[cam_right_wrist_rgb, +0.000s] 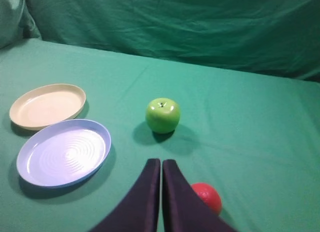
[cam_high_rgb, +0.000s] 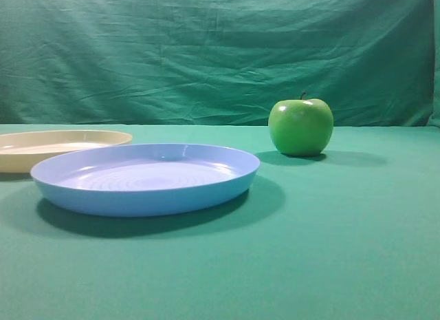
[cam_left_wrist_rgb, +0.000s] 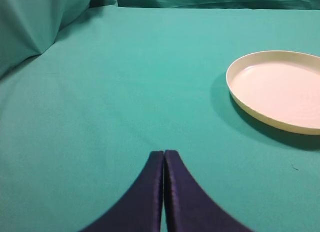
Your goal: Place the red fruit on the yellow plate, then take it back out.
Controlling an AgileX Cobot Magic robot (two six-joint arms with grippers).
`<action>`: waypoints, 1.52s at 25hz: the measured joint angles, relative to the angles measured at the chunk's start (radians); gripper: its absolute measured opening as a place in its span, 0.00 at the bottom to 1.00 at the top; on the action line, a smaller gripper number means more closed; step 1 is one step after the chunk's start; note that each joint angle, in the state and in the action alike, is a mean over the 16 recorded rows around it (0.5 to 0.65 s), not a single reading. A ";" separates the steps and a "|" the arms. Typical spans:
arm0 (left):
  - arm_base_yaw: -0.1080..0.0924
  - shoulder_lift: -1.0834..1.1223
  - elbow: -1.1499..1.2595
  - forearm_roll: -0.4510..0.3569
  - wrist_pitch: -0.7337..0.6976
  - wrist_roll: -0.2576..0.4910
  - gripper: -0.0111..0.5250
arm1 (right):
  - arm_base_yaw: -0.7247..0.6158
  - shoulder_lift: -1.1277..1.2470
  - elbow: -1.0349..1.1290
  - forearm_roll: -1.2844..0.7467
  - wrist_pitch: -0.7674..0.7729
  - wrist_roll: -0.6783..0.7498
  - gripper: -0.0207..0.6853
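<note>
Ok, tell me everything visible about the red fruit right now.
The red fruit shows only in the right wrist view: a small, round, smooth fruit, red as far as can be seen, resting on the green cloth near the bottom edge. Its left side is hidden behind the shut right gripper, so contact between them cannot be judged. It lies nearer the camera than the green apple and well apart from the yellow plate, which holds nothing.
</note>
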 joint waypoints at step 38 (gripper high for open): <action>0.000 0.000 0.000 0.000 0.000 0.000 0.02 | -0.153 -0.057 0.653 -0.025 -0.526 0.072 0.03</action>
